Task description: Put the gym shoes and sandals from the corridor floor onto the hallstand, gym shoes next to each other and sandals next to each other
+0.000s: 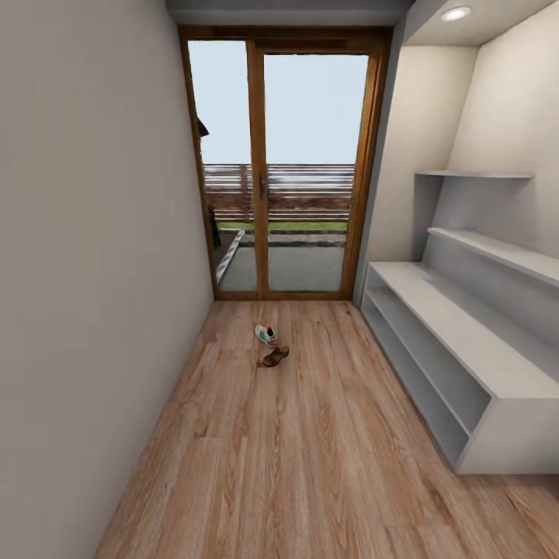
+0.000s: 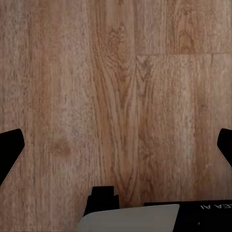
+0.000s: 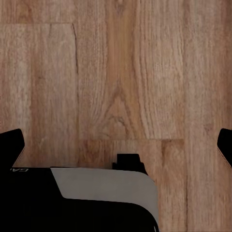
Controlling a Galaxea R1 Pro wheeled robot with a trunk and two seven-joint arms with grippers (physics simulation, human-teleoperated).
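A long floor [image 1: 326,450] of brown wood planks is running up to a glass door [image 1: 287,167] with a wooden frame. Through the glass, a fence and a strip of grass are showing outside.

One gym shoe [image 1: 266,335] is lying on the floor near the door end, about in the middle between the two side walls. It is white with green on its side. One sandal [image 1: 275,356] is lying just beside it, on the side away from the door, and the two look like they are touching or almost touching. They are small and far away, so more than that is hard to tell.

The rack [image 1: 466,341] is standing along the right wall, well apart from the shoe and the sandal. Its top and its open shelves are looking bare. Two wall shelves are sitting above it.

The left gripper [image 2: 116,147] is pointing down at bare floor, its jaws spread wide with nothing between them. The right gripper [image 3: 116,147] is doing the same over its own patch of floor, jaws wide and holding nothing.
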